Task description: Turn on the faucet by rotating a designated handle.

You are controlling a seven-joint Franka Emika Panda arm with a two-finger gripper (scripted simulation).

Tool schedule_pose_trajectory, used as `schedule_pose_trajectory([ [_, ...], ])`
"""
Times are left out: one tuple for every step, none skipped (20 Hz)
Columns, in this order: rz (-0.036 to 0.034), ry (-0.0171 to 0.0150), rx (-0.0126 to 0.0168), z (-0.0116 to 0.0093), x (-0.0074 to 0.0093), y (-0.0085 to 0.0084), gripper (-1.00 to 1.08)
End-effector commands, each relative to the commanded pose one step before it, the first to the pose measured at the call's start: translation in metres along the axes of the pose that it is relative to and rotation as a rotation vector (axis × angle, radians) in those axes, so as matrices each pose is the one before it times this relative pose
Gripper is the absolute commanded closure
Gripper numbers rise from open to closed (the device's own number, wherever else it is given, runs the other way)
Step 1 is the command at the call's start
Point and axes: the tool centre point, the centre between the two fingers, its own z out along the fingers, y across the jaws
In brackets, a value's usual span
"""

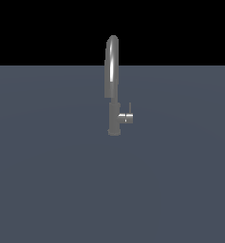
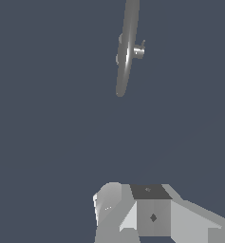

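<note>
Close under my wrist camera sits my gripper [image 2: 133, 209], holding nothing; whether my fingers are parted or closed I cannot tell. Well apart from me, the faucet [image 1: 113, 85] stands upright on the grey surface [image 1: 47, 180], its handle [image 1: 127, 116] jutting toward the exterior view's right, thin lever rod pointing up.

The end effector [image 2: 133, 213] is pale grey and blocky, with faceted faces and one darker square panel.

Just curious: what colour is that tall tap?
Plain grey metal; the faucet shows best in the exterior view.
</note>
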Motion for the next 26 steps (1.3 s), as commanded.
schedule_pose_trajectory([
  [0.00000, 0.00000, 0.00000, 0.00000, 0.00000, 0.00001, 1.08],
  [0.00000, 0.00000, 0.00000, -0.00008, 0.00001, -0.00026, 1.08],
  [0.00126, -0.00111, 0.00121, 0.00012, 0.00055, 0.00021, 1.08],
  [0.00157, -0.00138, 0.00152, 0.00005, 0.00069, -0.00006, 1.08],
  [0.00230, -0.00203, 0.00222, 0.00010, 0.00100, -0.00001, 1.08],
  [0.00287, -0.00254, 0.00278, 0.00010, 0.00126, -0.00008, 1.08],
  [0.00351, -0.00309, 0.00339, 0.00013, 0.00153, -0.00010, 1.08],
  [0.00417, -0.00368, 0.00403, 0.00015, 0.00182, -0.00010, 1.08],
  [0.00482, -0.00425, 0.00466, 0.00018, 0.00211, -0.00012, 1.08],
  [0.00548, -0.00484, 0.00530, 0.00020, 0.00240, -0.00013, 1.08],
  [0.00615, -0.00542, 0.00594, 0.00023, 0.00269, -0.00015, 1.08],
  [0.00681, -0.00601, 0.00659, 0.00025, 0.00298, -0.00017, 1.08],
  [0.00749, -0.00661, 0.00724, 0.00028, 0.00327, -0.00019, 1.08],
  [0.00817, -0.00721, 0.00790, 0.00030, 0.00357, -0.00020, 1.08],
  [0.00887, -0.00783, 0.00858, 0.00033, 0.00388, -0.00021, 1.08],
  [0.00958, -0.00845, 0.00926, 0.00035, 0.00419, -0.00023, 1.08],
  [0.01029, -0.00908, 0.00995, 0.00038, 0.00450, -0.00025, 1.08],
  [0.01102, -0.00972, 0.01066, 0.00041, 0.00482, -0.00026, 1.08],
  [0.01174, -0.01037, 0.01136, 0.00043, 0.00514, -0.00028, 1.08],
  [0.01250, -0.01104, 0.01210, 0.00046, 0.00547, -0.00029, 1.08],
  [0.01323, -0.01168, 0.01281, 0.00048, 0.00579, -0.00031, 1.08],
  [0.01355, -0.01197, 0.01313, 0.00049, 0.00593, -0.00031, 1.08],
  [0.01368, -0.01209, 0.01327, 0.00049, 0.00599, -0.00032, 1.08],
  [0.01377, -0.01217, 0.01336, 0.00049, 0.00603, -0.00032, 1.08],
  [0.01385, -0.01224, 0.01345, 0.00049, 0.00607, -0.00032, 1.08],
  [0.01393, -0.01232, 0.01355, 0.00049, 0.00611, -0.00032, 1.08],
])
